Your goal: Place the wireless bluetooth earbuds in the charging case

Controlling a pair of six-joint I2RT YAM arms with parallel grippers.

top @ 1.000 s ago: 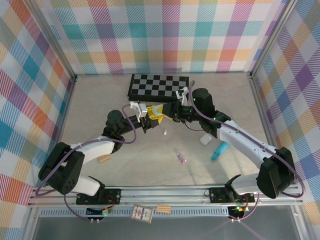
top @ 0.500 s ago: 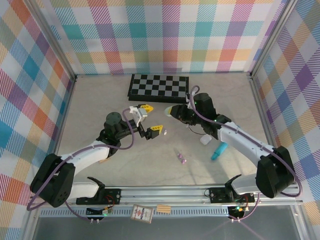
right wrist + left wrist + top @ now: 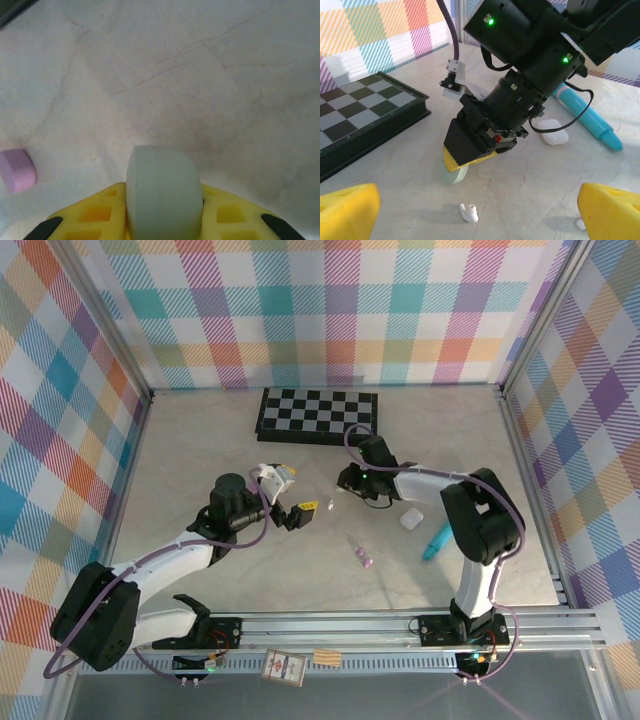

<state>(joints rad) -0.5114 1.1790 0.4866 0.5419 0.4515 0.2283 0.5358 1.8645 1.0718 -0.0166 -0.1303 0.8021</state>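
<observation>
Pinches with the right gripper (image 3: 470, 152) a pale, pebble-shaped charging case (image 3: 162, 192) between yellow pads (image 3: 100, 210), low over the table (image 3: 530, 200), apparently with the lid down, though cannot tell for sure. Holds the left gripper (image 3: 292, 493) spread wide and empty, aimed at one white earbud (image 3: 468, 212) lying loose on the table ahead of the tips, near the case and touching neither fingertip. Leaves pink-purple earbuds (image 3: 367, 562) farther toward the near edge, and a white case (image 3: 554, 138) next to a teal stick (image 3: 590, 117). Risks, probably, flicking the tiny glossy bud away by closing off-centre or too quickly. Risks also bumping the two wrists together, working so near to each other. Risks pushing a bud against a closed lid, or twisting the case out of a narrow pinch on its rounded sides. Finds no brand, label or readable writing on case or buds. Notes a printed card (image 3: 283, 667) at the front rail (image 3: 330, 625), too small to read.
</observation>
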